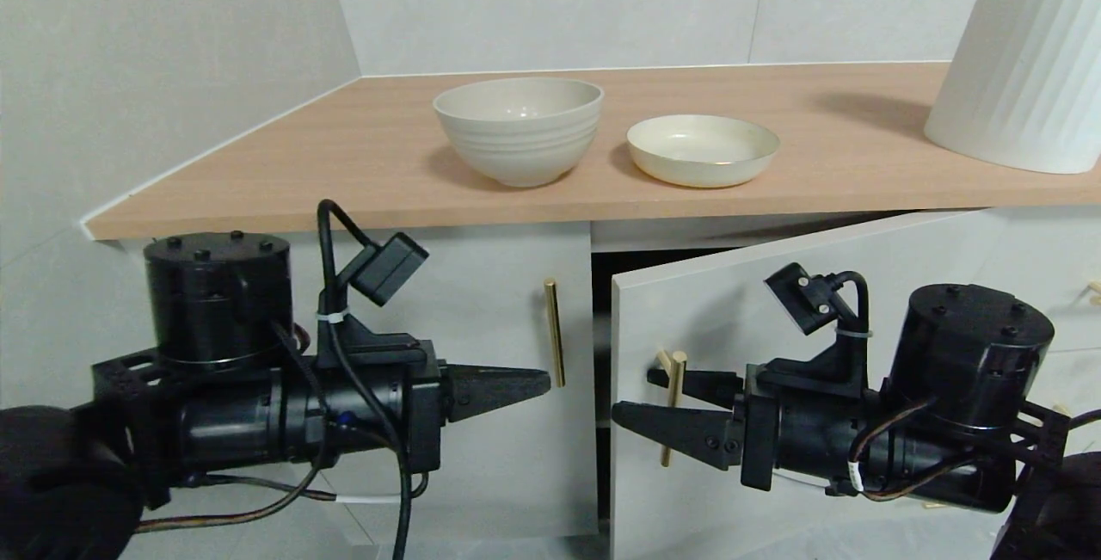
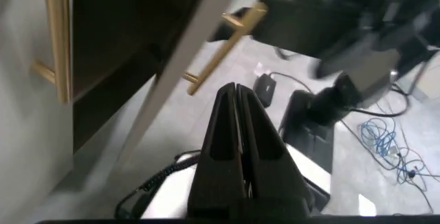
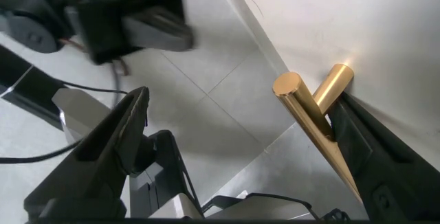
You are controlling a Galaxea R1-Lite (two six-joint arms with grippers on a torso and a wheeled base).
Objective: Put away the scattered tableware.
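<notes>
Hanging level before the cupboard (image 1: 482, 302), left gripper (image 1: 542, 384) has its jaws pressed together, tip just short of the left handle (image 1: 555, 332). Bowl (image 1: 518, 130) and dish (image 1: 703, 150) sit side by side, apart, on the counter (image 1: 258, 181), above and beyond both sets of jaws. Right gripper (image 1: 636, 394), jaws spread, straddles the right handle (image 1: 677, 366) of the ajar right door (image 1: 774, 302). The brass bar stands upright across the gap, close against the finger nearer the door. Though this arm is the nearer one, swinging the door wider looks to be the left arm's job. Inside, the cupboard is dark and no shelf can be made out. A white ribbed vessel (image 1: 1024, 52), far outside the right jaws, is cut off at the frame's edge.
</notes>
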